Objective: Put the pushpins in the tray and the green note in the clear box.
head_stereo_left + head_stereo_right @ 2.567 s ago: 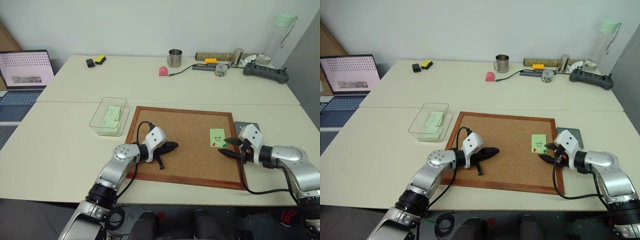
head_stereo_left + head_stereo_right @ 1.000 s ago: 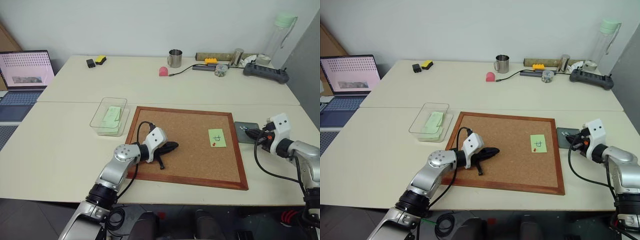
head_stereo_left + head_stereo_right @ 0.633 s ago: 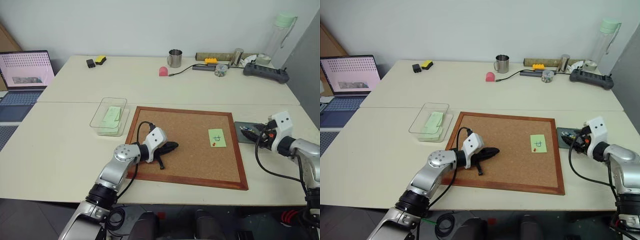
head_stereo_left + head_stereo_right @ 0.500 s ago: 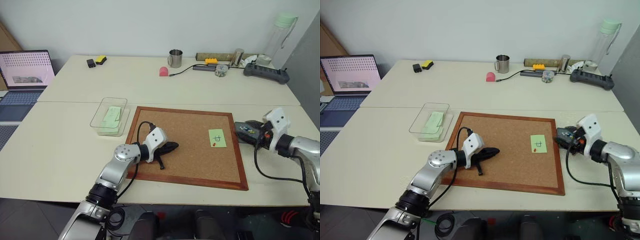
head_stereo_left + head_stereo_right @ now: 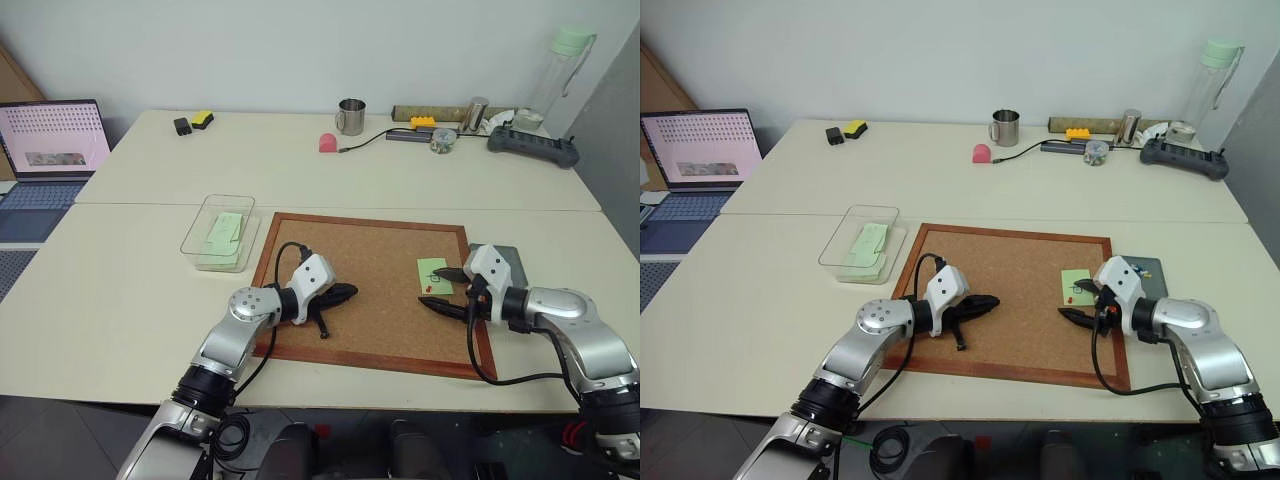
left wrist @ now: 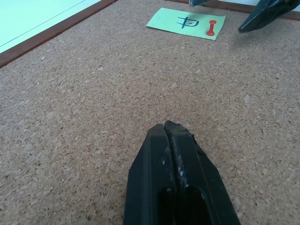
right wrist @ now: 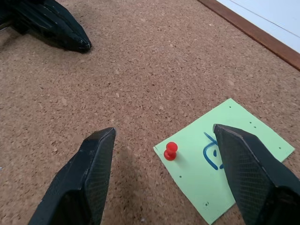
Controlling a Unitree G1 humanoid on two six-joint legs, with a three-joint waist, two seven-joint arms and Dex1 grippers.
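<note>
cork board (image 5: pixel 370 290): brown-framed, on the pale table (image 5: pixel 120 300).
green note (image 7: pixel 225 157): lies flat on the board near its right edge, held by one red pushpin (image 7: pixel 170 151) at a corner; in the right wrist view the pin's head and a blue handwritten mark are clear, while in the head views the pin is a mere red dot.
right gripper (image 5: pixel 447 290): forearm reaches in from the right, fingers level and spread wide, empty, straddling the note's pinned edge.
left gripper (image 6: pixel 176 140): fingers pressed shut, empty, resting low on the cork mid-board, pointing toward the note.
tray (image 5: pixel 508 262): dark grey, just beyond the board's right frame, partly hidden by the right arm.
clear box (image 5: pixel 215 235): off the board's left corner, holding another green slip (image 5: pixel 225 228).
</note>
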